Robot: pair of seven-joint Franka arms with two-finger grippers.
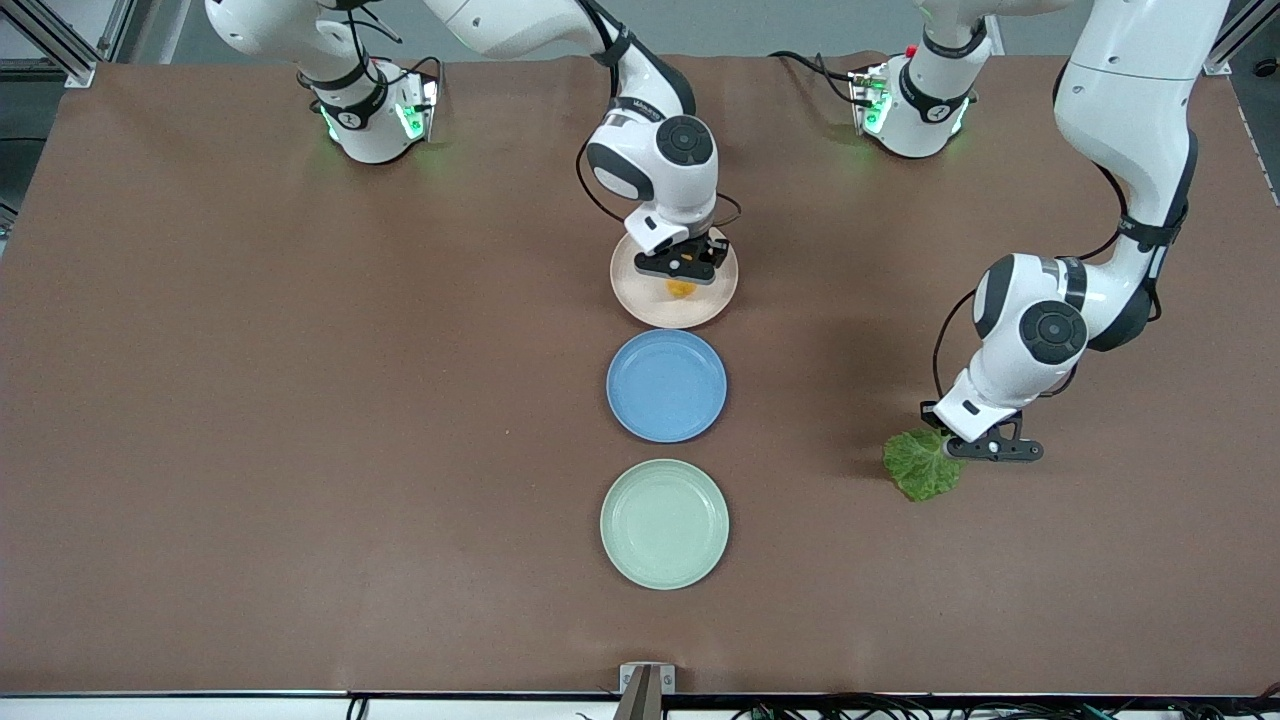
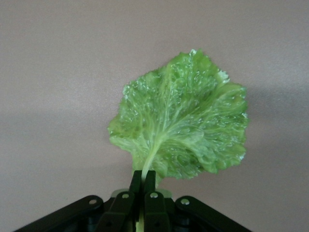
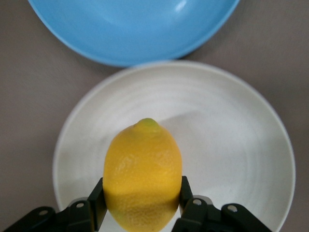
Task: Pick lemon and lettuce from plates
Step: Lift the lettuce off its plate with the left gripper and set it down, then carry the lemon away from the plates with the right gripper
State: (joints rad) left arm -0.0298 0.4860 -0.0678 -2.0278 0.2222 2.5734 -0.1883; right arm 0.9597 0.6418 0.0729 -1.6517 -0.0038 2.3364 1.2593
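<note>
My right gripper [image 1: 684, 272] is over the beige-pink plate [image 1: 640, 300] and is shut on the yellow lemon [image 1: 681, 288]; in the right wrist view the lemon [image 3: 143, 174] sits between the two fingers above that plate [image 3: 231, 140]. My left gripper [image 1: 975, 447] is shut on the stem of the green lettuce [image 1: 922, 463], low over the bare table toward the left arm's end; in the left wrist view the leaf [image 2: 183, 121] fans out from the pinched stem. The mint green plate [image 1: 664, 523] holds nothing.
A blue plate [image 1: 667, 385] lies between the beige-pink plate and the mint green one, in a row down the table's middle; it also shows in the right wrist view [image 3: 130, 26]. Brown table all round.
</note>
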